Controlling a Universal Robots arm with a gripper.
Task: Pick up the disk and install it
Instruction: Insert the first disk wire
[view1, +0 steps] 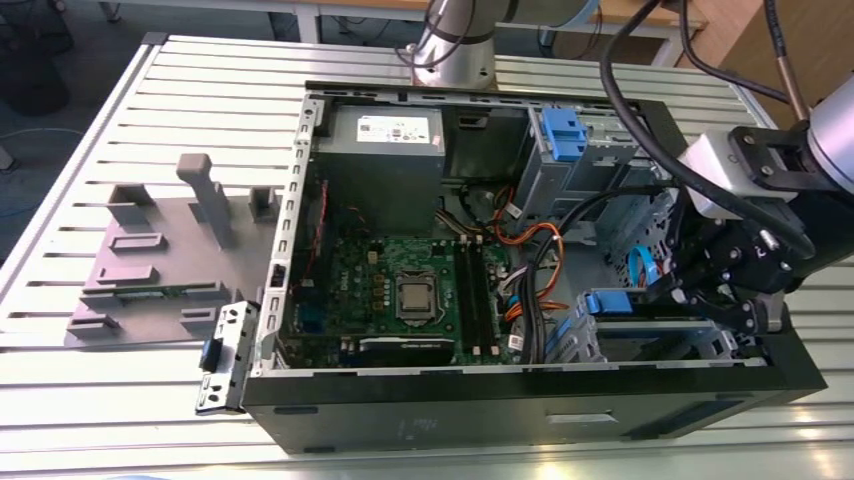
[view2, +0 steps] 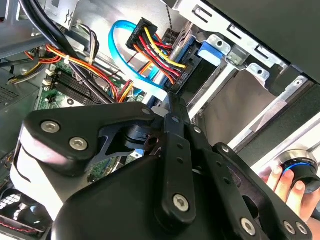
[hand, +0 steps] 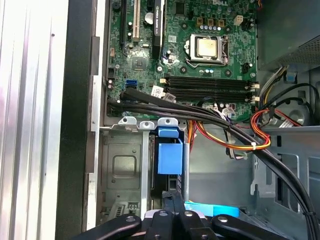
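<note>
The disk (hand: 170, 156) stands on edge in a slot of the metal drive cage (hand: 117, 165), its blue carrier frame showing, in the corner of the open computer case (view1: 534, 400) at the exterior view's right. The gripper (hand: 172, 196) hangs just over it with fingers drawn together; contact with the disk cannot be told. The motherboard (hand: 150, 65) lies beside the cage. In the second wrist view a person's hand (view2: 282, 186) rests on a knob.

One open computer case (view1: 534, 405), one gray fixture (view1: 147, 275), one gripper (view2: 172, 102), one hand (view2: 284, 186).
</note>
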